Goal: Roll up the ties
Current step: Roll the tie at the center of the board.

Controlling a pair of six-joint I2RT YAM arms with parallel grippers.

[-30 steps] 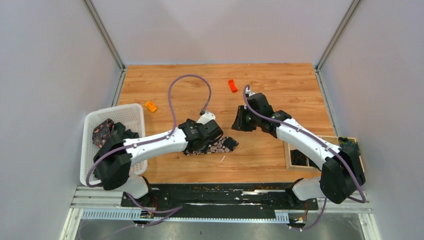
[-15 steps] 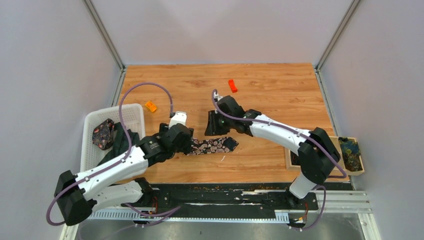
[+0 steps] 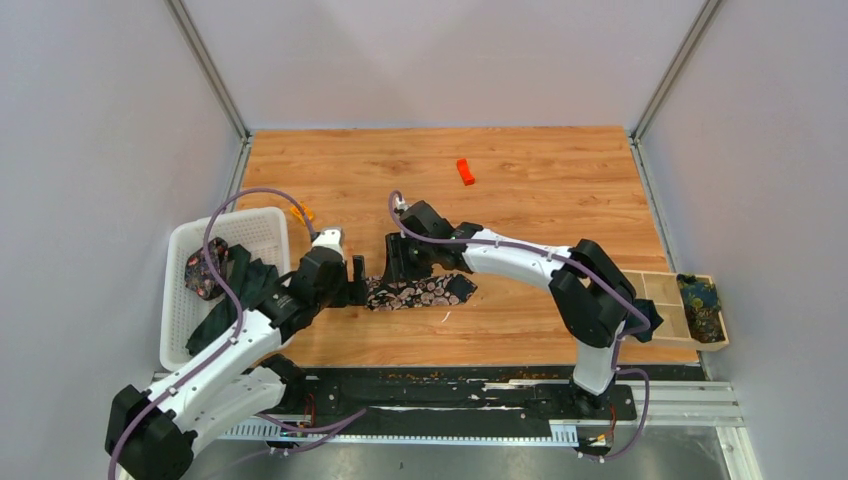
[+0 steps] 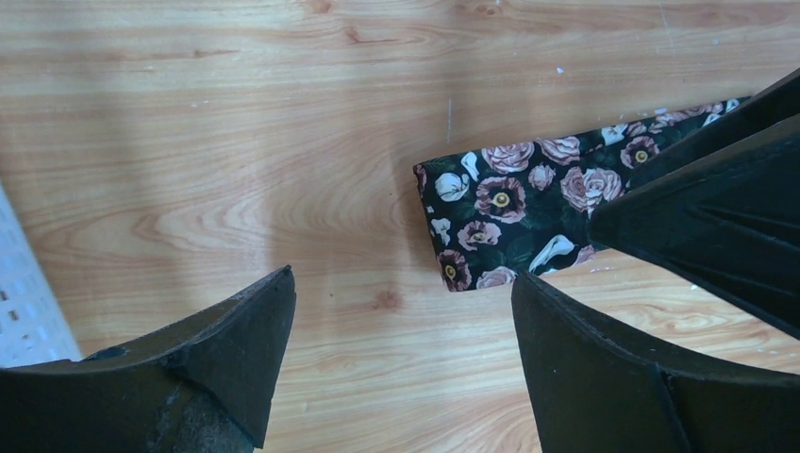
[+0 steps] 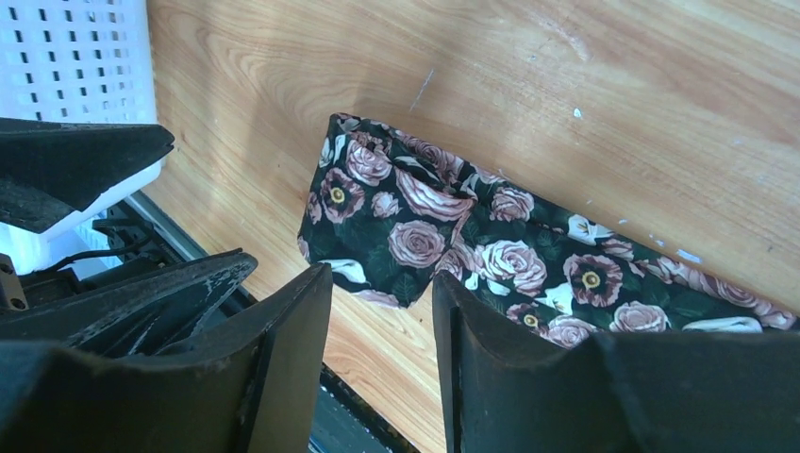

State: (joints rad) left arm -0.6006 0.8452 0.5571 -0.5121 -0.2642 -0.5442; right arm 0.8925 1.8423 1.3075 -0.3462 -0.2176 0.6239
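**Both grippers at the flowered tie, neither holding it**

Left gripper (image 4: 401,283): fingers (image 4: 236,359) spread wide, only bare wood between them. The squared end of the flowered tie (image 4: 509,212) lies just ahead of them, flat on the table (image 3: 560,190).

Right gripper (image 5: 380,278): parted by a narrow gap, over that same end from the opposite side. Nothing is pinched in the gap. Can't tell whether the tips touch the cloth. The end looks folded back on itself, one layer over another.

The tie runs off to the right, and its pointed tip sits near the table's front middle.

On the left, a white basket (image 3: 250,216) holds other ties (image 3: 205,268), bunched up. On the far right, a wooden tray (image 3: 700,343) has a blue-yellow tie (image 3: 700,298) in its end compartment. An orange block (image 3: 465,172) sits well apart, toward the back.
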